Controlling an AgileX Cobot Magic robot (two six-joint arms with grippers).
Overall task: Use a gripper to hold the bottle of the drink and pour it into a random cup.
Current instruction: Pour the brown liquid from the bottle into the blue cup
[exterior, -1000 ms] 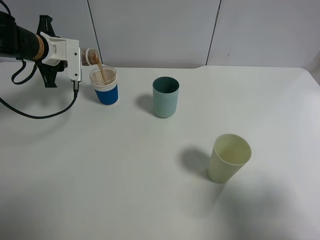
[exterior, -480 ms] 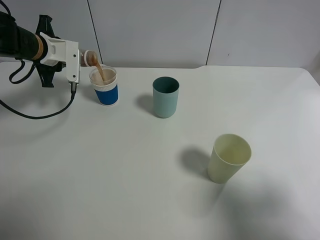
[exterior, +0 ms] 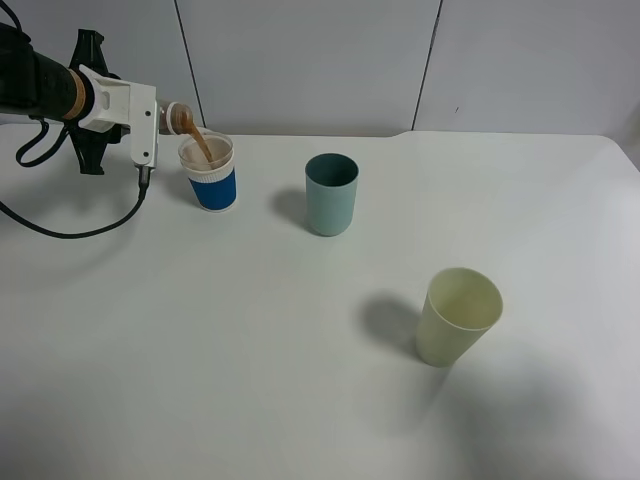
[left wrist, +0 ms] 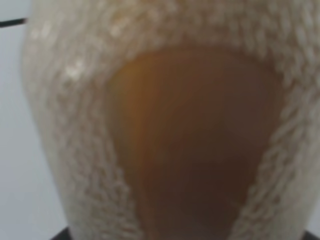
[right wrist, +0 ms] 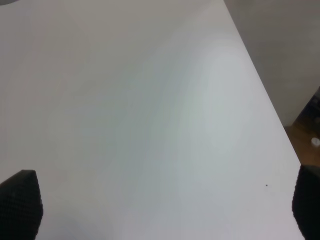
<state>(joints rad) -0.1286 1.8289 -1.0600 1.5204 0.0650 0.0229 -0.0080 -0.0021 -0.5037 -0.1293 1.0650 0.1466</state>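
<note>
Pour under way at the far left corner of the counter [exterior: 250,350].

Left tool [exterior: 152,116]: closed tight on the bottle [exterior: 180,117], gripping it by the body. Only the neck and mouth show past the white housing in the high view; the label is hidden. The bottle is tipped well over, close to level, with its mouth just above the rim of the cup [exterior: 210,175] on the cup's left side.

Drink [exterior: 201,146]: a thin brown stream runs slanting from the bottle mouth down into the cup. The left wrist view is filled by the bottle wall [left wrist: 60,130], pale and blurred, with the brown drink [left wrist: 200,150] pooled inside it.

Cup: upright on the counter, near the far edge and close to the left corner. Blue below, white band and rim above. Level of liquid inside cannot be read.

Teal tumbler [exterior: 331,195]: upright, to the right of the cup, apart from it, also near the far edge.

Yellow-green tumbler [exterior: 458,315]: upright, well apart from both, toward the near right part of the counter.

Black cable [exterior: 70,232] trails from the left arm across the counter by its left edge.

Right tool [right wrist: 162,207]: seen in its own wrist view only. The two black fingertips stand wide apart with nothing between them, above bare counter near an edge.
</note>
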